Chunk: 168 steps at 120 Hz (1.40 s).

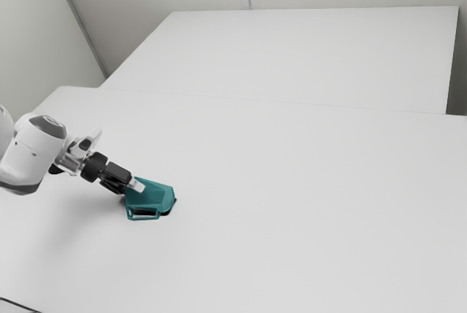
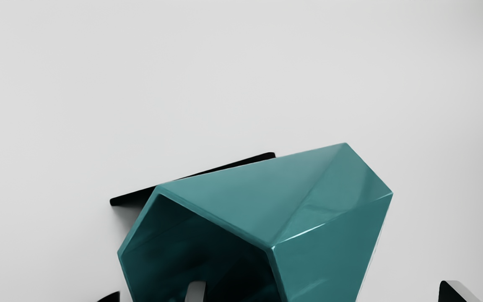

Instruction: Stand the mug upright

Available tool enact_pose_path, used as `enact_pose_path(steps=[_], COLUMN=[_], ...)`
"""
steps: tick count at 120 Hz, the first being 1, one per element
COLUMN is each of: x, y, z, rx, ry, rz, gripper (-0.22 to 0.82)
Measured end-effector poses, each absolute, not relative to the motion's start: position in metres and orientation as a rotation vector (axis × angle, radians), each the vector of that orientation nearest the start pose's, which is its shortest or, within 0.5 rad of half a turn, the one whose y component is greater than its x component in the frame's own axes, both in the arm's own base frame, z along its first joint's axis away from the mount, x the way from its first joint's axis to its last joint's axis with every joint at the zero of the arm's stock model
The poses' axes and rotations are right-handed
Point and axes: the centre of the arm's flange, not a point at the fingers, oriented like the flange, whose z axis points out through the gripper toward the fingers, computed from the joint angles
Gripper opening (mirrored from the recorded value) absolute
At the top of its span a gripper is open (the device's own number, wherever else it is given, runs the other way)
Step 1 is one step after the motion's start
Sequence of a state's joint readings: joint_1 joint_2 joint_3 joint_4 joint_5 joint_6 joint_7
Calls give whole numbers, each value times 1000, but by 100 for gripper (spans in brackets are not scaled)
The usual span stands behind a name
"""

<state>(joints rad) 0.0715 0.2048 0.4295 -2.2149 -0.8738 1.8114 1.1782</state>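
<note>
The teal faceted mug lies on its side on the white table, its loop handle toward the exterior view's bottom. At the mug's edge facing the arm is my gripper. In the wrist view the mug turns its dark hollow mouth to my hand. My gripper stands open there, fingers wide apart: one fingertip shows against the mouth, the other is out past the mug's outer wall. How deep the first finger reaches is unclear.
A thin black shape shows along the mug's far side. The white table stretches toward the exterior view's right, and a second white surface adjoins its back edge. A dark cable lies at the exterior view's lower left.
</note>
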Motion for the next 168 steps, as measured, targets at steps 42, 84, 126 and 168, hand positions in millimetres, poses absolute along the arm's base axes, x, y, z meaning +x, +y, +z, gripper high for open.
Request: enact_pose_path(steps=[42,84,126,168], x=[464,463,466,479], y=[178,172,168,151], z=[276,273,274,292], rx=[2258,2224,2215,2204], ry=[-194,-178,-183,-242], rz=[203,213,222,249], gripper=[47,18,-7,-14])
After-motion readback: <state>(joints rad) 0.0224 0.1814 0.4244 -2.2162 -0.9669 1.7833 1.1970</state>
